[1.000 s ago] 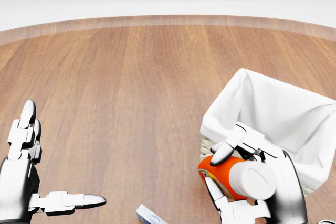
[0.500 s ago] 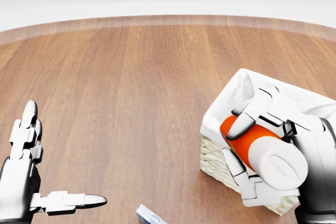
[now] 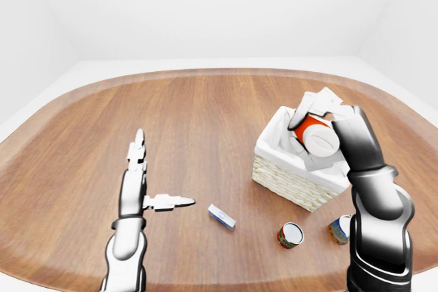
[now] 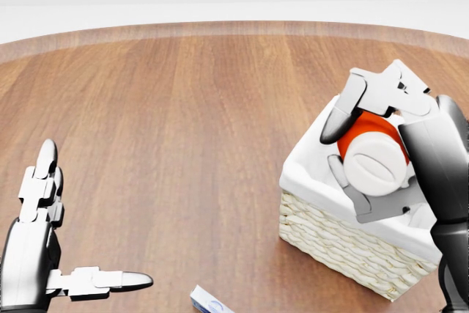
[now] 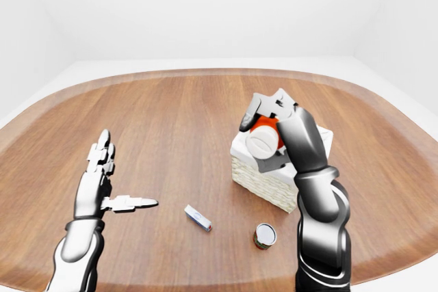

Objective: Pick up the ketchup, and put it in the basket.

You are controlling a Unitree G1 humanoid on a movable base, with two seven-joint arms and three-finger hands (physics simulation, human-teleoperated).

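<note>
Right hand [image 4: 366, 155] closed around the ketchup [image 4: 372, 146], fingers wrapped on the orange-red body, white ribbed cap facing the camera in the head view. Bottle held tilted, directly over the basket [image 4: 344, 236] opening, above the white cloth liner [image 4: 308, 170]; whether the bottle touches the liner cannot be told. The basket is pale wicker and sits on the wooden worktop [image 4: 183, 122] at the right of the head view.

Left hand [image 4: 44, 247] low at the left of the head view, spread flat: fingers pointing up the picture, thumb sticking out to the right. It holds nothing and is well apart from the basket.

Other items on the worktop, best seen in the left-eye view: a small white and blue box [image 3: 222, 217] lying flat between the left hand and the basket; a red can [image 3: 290, 234] standing upright near the basket's lower edge, pale end up; a blue can [image 3: 339, 229] just beside the right forearm, partly hidden by it.

White walls around the worktop.
</note>
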